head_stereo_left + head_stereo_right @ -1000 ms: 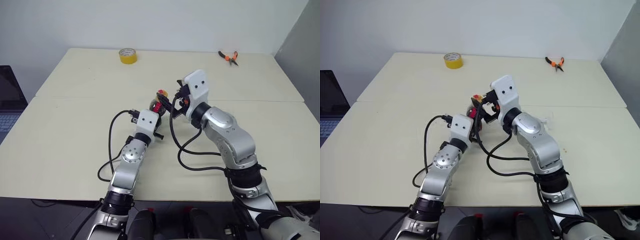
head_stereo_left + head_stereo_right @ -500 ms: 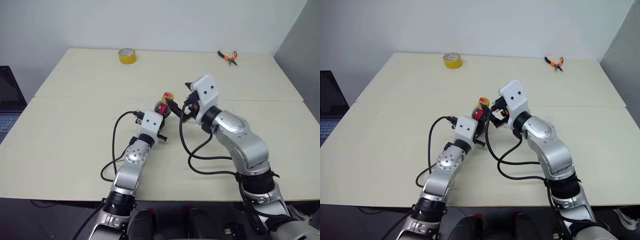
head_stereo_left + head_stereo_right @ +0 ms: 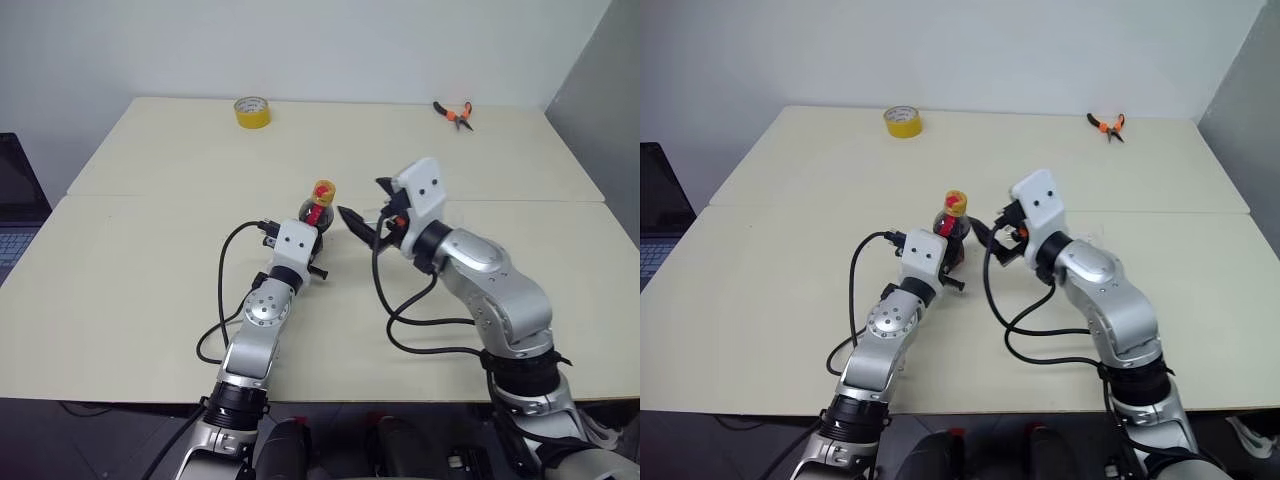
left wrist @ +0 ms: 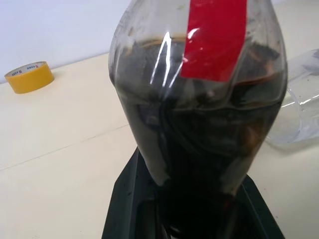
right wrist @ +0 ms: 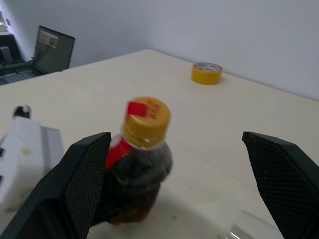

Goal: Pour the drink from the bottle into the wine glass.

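**Left gripper clamps the capped bottle; right gripper spread wide beside it**

Nearest the robot, the left gripper (image 3: 940, 262) is clenched on the lower body of the bottle (image 3: 951, 226), which stands upright near the middle of the table (image 3: 150, 250). From the head views the fingers are mostly hidden behind the white wrist housing; the left wrist view shows what they miss: the black fingers (image 4: 130, 199) pressed to either side of the bottle's base, and the red label band (image 4: 215, 37) up close.

The bottle holds the drink (image 4: 199, 139), a near-black liquid filling most of the rounded body, with its surface just under the shoulder. The yellow cap (image 5: 146, 116) is on the neck, best seen in the right wrist view.

Just to the right of the bottle hangs the right gripper (image 3: 365, 218), its two black fingers (image 5: 82, 184) released and spread far apart, grasping nothing, tips pointing toward the bottle and apart from it.

The wine glass is hard to make out: a clear curved piece (image 4: 301, 99) shows beside the bottle in the left wrist view, cut off by the edge, and whether it stands or lies cannot be told.

Farther back, a roll of yellow tape (image 3: 252, 112) sits near the far left of the table and orange-handled pliers (image 3: 455, 114) near the far right. A laptop (image 5: 52, 50) shows off the table's left side.
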Motion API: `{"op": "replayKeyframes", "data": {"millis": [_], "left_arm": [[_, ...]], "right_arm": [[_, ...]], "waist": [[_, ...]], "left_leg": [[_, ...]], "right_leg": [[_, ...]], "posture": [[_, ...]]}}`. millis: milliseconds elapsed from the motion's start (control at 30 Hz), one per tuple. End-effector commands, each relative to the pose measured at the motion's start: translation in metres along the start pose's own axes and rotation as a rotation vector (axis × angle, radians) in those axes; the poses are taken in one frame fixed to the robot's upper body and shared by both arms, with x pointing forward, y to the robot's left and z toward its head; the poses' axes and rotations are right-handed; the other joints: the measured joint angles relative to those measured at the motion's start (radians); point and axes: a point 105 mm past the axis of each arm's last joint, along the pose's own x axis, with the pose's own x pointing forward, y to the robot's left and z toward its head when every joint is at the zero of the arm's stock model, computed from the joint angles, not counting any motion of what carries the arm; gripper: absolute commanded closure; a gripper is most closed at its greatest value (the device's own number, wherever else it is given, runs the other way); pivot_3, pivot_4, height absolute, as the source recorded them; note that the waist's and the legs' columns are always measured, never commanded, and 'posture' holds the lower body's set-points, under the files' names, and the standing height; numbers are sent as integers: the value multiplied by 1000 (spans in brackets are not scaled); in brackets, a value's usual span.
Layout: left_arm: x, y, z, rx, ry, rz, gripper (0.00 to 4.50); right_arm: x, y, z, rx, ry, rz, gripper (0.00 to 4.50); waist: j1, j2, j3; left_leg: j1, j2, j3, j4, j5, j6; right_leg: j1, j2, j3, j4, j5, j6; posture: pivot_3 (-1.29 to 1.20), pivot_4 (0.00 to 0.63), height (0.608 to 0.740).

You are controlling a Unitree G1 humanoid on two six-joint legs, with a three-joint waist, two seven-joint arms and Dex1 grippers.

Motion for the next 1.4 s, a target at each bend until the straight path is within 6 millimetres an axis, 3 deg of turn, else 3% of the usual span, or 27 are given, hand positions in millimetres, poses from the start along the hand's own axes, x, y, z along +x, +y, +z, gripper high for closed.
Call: {"op": "replayKeyframes", "data": {"millis": [33, 233, 400, 733, 1000, 1133, 1400], "left_arm": [[3, 2, 24, 12, -97, 7, 3861], [4, 1, 25, 14, -100, 6, 3861], [5, 0, 26, 15, -104, 2, 3862], [6, 0, 26, 15, -106, 3, 3862], [5, 0, 26, 14, -105, 2, 3864], [5, -1, 26, 13, -106, 0, 3866], [6, 0, 26, 13, -106, 1, 3866]], "right_arm": [[7, 3, 16, -34, -59, -18, 0], [24, 4, 19, -37, -80, -50, 0], [32, -9, 17, -58, -78, -104, 0], [14, -26, 1, -40, -32, -150, 0], [-5, -36, 11, 47, -75, -190, 0], [-13, -29, 14, 106, -85, -139, 0], [-27, -1, 0, 137, -5, 47, 0]], "waist": [[1, 0, 0], [1, 0, 0], [1, 0, 0], [1, 0, 0], [1, 0, 0], [2, 0, 0], [2, 0, 0]], "left_leg": [[0, 0, 0, 0, 0, 0], [0, 0, 0, 0, 0, 0], [0, 0, 0, 0, 0, 0], [0, 0, 0, 0, 0, 0], [0, 0, 0, 0, 0, 0], [0, 0, 0, 0, 0, 0], [0, 0, 0, 0, 0, 0]], "right_leg": [[0, 0, 0, 0, 0, 0], [0, 0, 0, 0, 0, 0], [0, 0, 0, 0, 0, 0], [0, 0, 0, 0, 0, 0], [0, 0, 0, 0, 0, 0], [0, -1, 0, 0, 0, 0], [0, 0, 0, 0, 0, 0]], "posture": [[0, 150, 740], [0, 150, 740], [0, 150, 740], [0, 150, 740], [0, 150, 740], [0, 150, 740], [0, 150, 740]]}}
